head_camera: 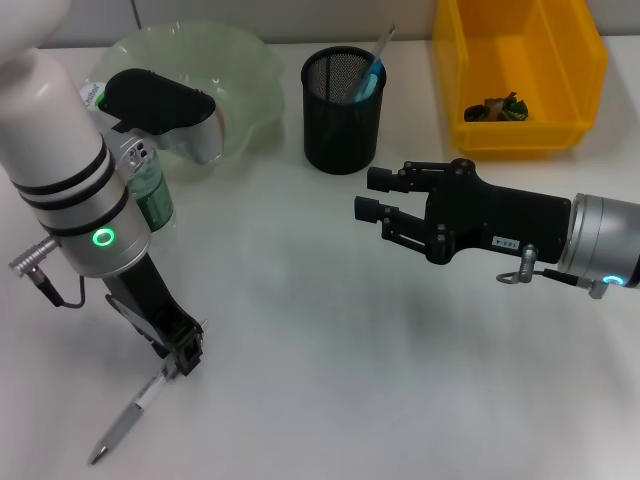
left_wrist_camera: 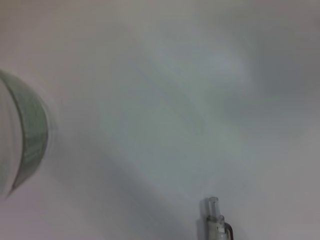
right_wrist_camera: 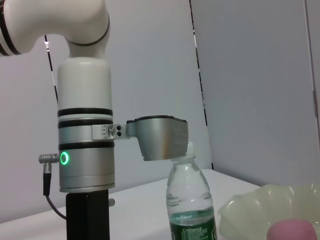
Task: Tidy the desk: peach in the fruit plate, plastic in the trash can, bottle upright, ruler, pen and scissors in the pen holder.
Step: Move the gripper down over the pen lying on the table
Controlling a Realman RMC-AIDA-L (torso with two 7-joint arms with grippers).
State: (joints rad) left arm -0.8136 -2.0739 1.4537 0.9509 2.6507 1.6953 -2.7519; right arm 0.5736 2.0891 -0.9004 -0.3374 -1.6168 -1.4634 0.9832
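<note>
Head view — left pincer (head_camera: 186,352) points down onto pen (head_camera: 128,417).

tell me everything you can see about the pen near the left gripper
The pen is slim, silver-grey with a clear section near its upper end, seemingly plastic. It slants on the white table at the near left, its lower tip toward the front edge. The left gripper is at its upper end, fingers around it. The left wrist view shows only its clear end. Nothing else touches it.
</note>
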